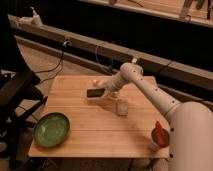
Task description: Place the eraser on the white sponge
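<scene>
The eraser (94, 92) is a flat dark block held level a little above the wooden table (90, 145), with its shadow below it. My gripper (106, 90) is at the eraser's right end and is shut on it. The arm reaches in from the right. The white sponge (121, 107) is a small pale block standing on the table, to the right of the eraser and nearer the front, apart from it.
A green bowl (51, 129) sits at the table's front left. A red-orange object in a pale cup (158, 136) stands at the front right corner. A pale tube-shaped item (99, 82) lies just behind the eraser. A dark chair (17, 95) stands left of the table.
</scene>
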Controlling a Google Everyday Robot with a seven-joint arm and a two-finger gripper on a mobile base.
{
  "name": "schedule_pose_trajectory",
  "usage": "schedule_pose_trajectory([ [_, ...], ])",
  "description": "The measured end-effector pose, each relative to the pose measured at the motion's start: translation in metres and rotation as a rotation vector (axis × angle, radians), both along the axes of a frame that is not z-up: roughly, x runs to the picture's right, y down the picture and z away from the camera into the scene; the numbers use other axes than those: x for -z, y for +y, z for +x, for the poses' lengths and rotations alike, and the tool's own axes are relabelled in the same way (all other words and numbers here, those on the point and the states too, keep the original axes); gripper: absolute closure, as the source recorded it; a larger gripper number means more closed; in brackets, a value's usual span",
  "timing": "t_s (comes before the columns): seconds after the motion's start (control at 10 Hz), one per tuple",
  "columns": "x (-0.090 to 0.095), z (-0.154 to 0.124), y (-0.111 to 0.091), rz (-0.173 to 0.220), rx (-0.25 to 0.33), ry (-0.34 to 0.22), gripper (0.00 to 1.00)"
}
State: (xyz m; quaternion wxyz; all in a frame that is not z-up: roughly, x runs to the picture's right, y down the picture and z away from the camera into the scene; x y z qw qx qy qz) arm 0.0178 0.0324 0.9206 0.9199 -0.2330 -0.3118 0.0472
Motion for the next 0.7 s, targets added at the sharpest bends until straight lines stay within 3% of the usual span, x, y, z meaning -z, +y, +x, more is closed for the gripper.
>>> schedule_pose_trajectory([
  [0.3, -0.007, 0.009, 0.013, -0.007, -0.017, 0.017, 0.98],
  [0.5, 0.009, 0.028, 0.011, -0.010, -0.056, 0.043, 1.00],
  [0.7, 0.044, 0.061, 0.003, 0.004, -0.105, 0.087, 1.00],
])
